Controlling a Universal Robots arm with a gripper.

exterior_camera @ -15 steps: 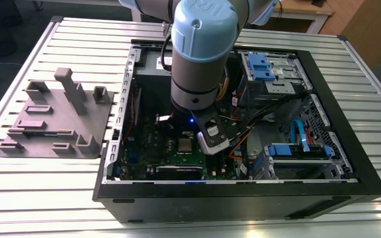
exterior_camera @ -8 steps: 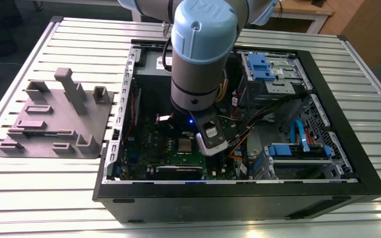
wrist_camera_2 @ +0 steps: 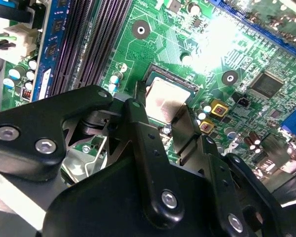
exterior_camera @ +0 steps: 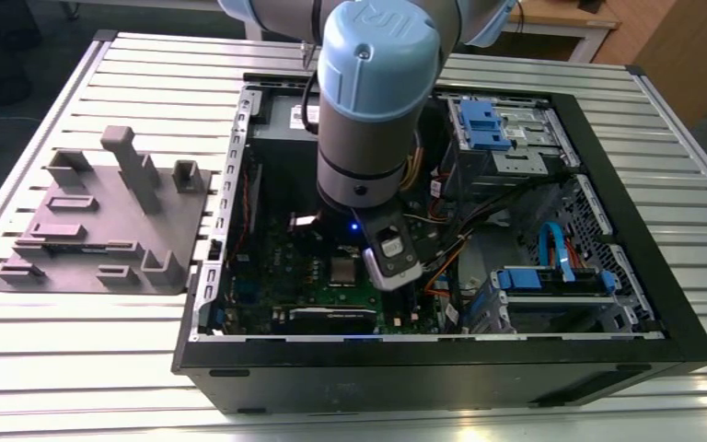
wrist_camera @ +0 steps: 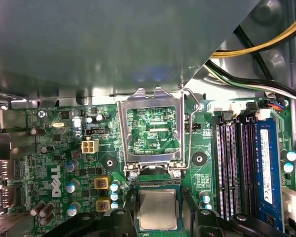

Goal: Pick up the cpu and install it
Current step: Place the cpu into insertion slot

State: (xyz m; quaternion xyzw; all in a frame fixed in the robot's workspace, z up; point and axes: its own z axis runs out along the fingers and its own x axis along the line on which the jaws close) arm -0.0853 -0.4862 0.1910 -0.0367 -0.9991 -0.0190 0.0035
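Note:
The cpu (wrist_camera: 158, 210), a flat square chip with a silver-grey top, lies level in the motherboard socket (wrist_camera: 158, 183), squared to the socket's frame. My gripper (wrist_camera: 158, 207) is down over it, one black finger (wrist_camera: 130, 203) against one edge and the other finger (wrist_camera: 188, 203) against the opposite edge. In the second wrist view the cpu (wrist_camera_2: 165, 101) shows again between the same fingers (wrist_camera_2: 138, 106), with my gripper (wrist_camera_2: 163, 112) closed on its sides. The socket's metal load plate (wrist_camera: 149, 101) stands swung open beside it, and its wire lever (wrist_camera: 189, 128) is raised.
The arm (exterior_camera: 372, 110) reaches down into an open black computer case (exterior_camera: 648, 304) on a slatted metal table (exterior_camera: 59, 368). Memory slots (wrist_camera: 234, 168), cables (wrist_camera: 256, 49) and blue drive bays (exterior_camera: 550, 281) crowd the socket. A grey plastic fixture (exterior_camera: 96, 221) stands at the exterior view's left.

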